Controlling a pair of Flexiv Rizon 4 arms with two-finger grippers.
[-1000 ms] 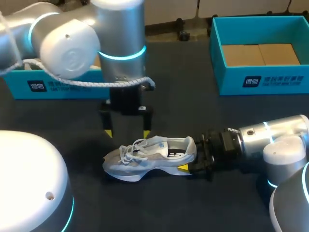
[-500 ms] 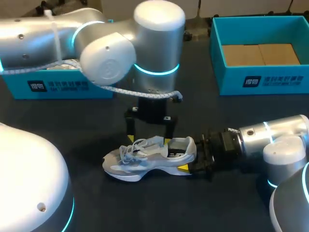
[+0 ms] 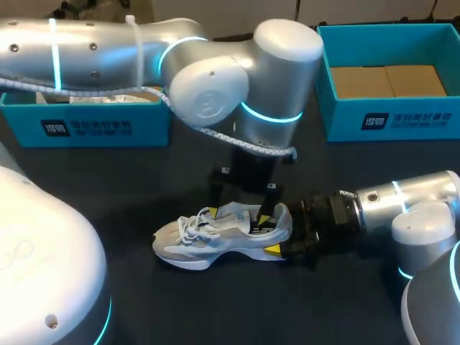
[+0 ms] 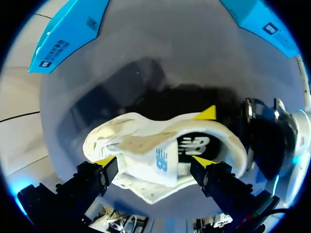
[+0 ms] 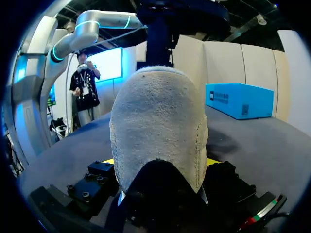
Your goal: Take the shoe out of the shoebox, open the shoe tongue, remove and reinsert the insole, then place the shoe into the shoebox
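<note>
You are looking at one shoe [image 3: 215, 241], out of its box and sitting upright on its sole on the dark table [image 3: 108, 187], toward 6 o'clock from the middle. It is showing a pale grey and white upper, white laces bunched over the front, a tongue [image 4: 150, 148] with a small blue mark, and a dark insole [image 4: 194, 145] inside the opening. The toe is pointing to 9 o'clock and the heel to 3 o'clock.

The right gripper [image 3: 282, 237] is coming in from 3 o'clock and is clamping the heel from both sides. The left gripper [image 4: 153, 161] is hanging above the shoe with its fingers spread apart, straddling the tongue and gripping nothing.

Two blue boxes are standing at the far side: one box [image 3: 86, 126] at 10 o'clock, the other box [image 3: 388, 118] at 2 o'clock.
</note>
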